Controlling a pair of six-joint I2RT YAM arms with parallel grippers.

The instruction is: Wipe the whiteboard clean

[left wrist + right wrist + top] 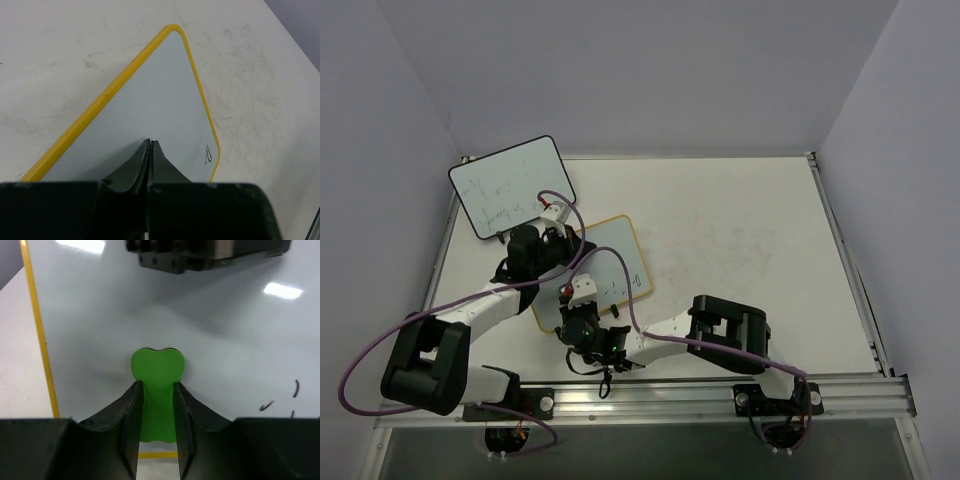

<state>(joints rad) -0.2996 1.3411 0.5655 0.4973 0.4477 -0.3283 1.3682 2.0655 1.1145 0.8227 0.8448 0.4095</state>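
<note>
The whiteboard [616, 258] with a thin yellow frame stands propped at a slant on the table, left of centre. A few small black marks [295, 388] remain near one edge, and one mark [208, 156] shows in the left wrist view. My left gripper [150, 143] is shut and empty, its tips down over the whiteboard [160, 95] near the far left part [570, 246]. My right gripper [157, 386] is shut on a green eraser [157, 365], which rests against the whiteboard [225, 340] near its near left corner [576, 308].
A black-framed whiteboard [508, 186] with faint writing leans at the back left. The left gripper's body [200, 252] sits just beyond the eraser. Purple cables [620, 275] loop over the board. A metal rail [720, 392] runs along the table's near edge. Walls close three sides.
</note>
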